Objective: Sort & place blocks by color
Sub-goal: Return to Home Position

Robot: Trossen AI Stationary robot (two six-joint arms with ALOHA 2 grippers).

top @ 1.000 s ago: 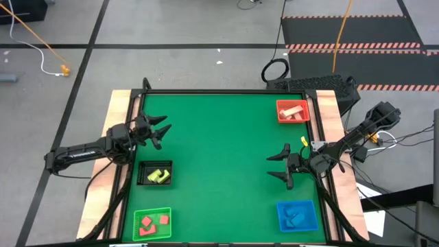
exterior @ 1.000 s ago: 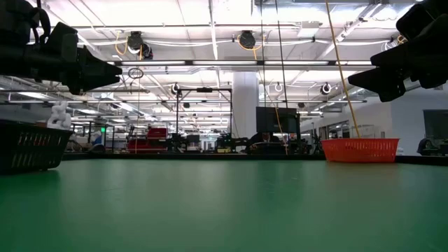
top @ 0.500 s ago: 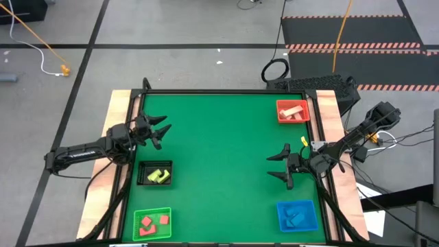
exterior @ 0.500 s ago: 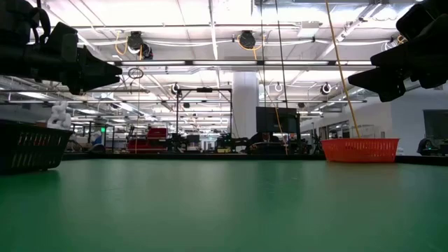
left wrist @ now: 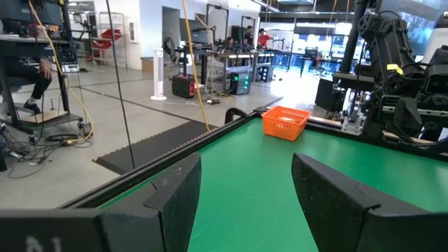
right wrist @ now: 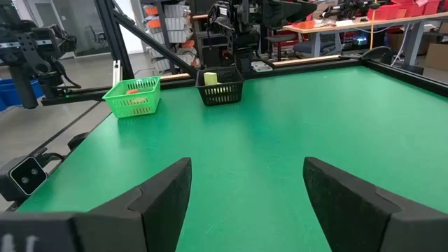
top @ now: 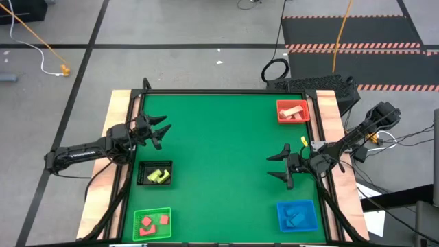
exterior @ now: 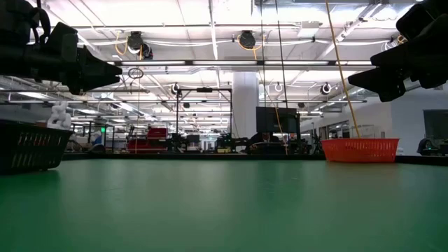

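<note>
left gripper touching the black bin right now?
Apart. The high view shows a strip of green mat between the open left gripper and the black bin; the low view shows the gripper raised well above the bin.

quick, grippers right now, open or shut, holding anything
left gripper: open, holding nothing
right gripper: open, holding nothing
</note>
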